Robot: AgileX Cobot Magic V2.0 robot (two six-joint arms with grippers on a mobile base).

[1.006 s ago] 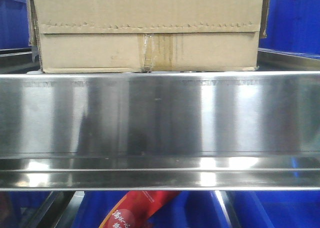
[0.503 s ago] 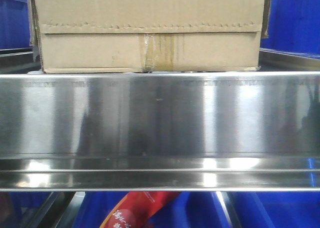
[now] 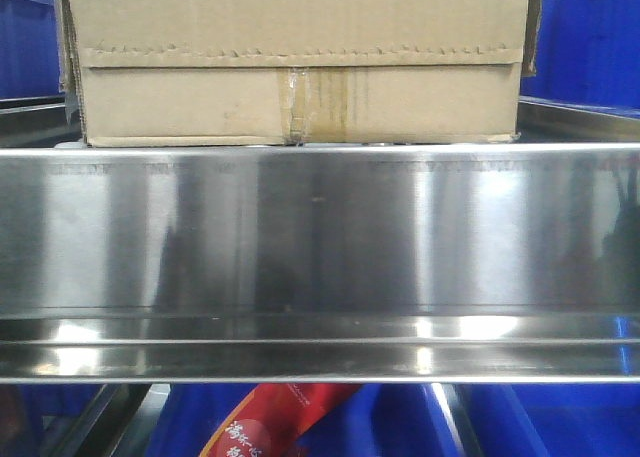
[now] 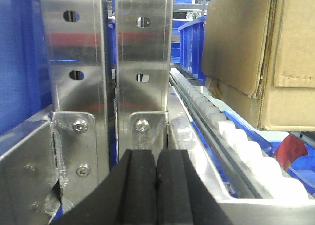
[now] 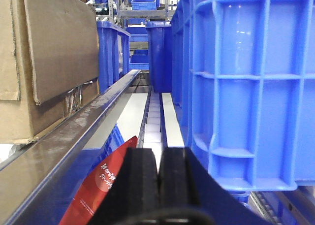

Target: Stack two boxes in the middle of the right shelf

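1. Tan corrugated box (image 3: 298, 62) sits on shelf (image 3: 320, 232), centred in front view, just behind the wide shiny front rail. Jagged flap edge runs across its face; yellowed clear tape strip down the middle of the lower panel. Top of box cut off by frame, so cannot tell if a 2nd box is on it.
2. Steel rail fills mid-frame in front view, w/ blurry reflections. Below it: blue bins (image 3: 540, 417) and a red packet w/ printed characters (image 3: 270, 422).
3. More blue bins either side of box at shelf level, front view.
4. L wrist view: left gripper (image 4: 156, 185) at bottom centre, black pads pressed together, nothing between them. It sits beside the steel uprights (image 4: 142, 57) w/ slotted holes and bolts. White roller track (image 4: 231, 136) runs away to the right of it; box (image 4: 261, 57) rests on track, well to the right of the jaws, apart from them. A torn side flap hangs loose at its near corner.
5. R wrist view: right gripper (image 5: 158, 185) at bottom centre, pads pressed together, nothing pinched. Large blue bin (image 5: 251, 87) just to its right; box (image 5: 44, 62) at left, above a steel rail, not touching jaws. Red packet (image 5: 101, 185) just left of jaws, lower level. White roller track (image 5: 155, 116) straight ahead.
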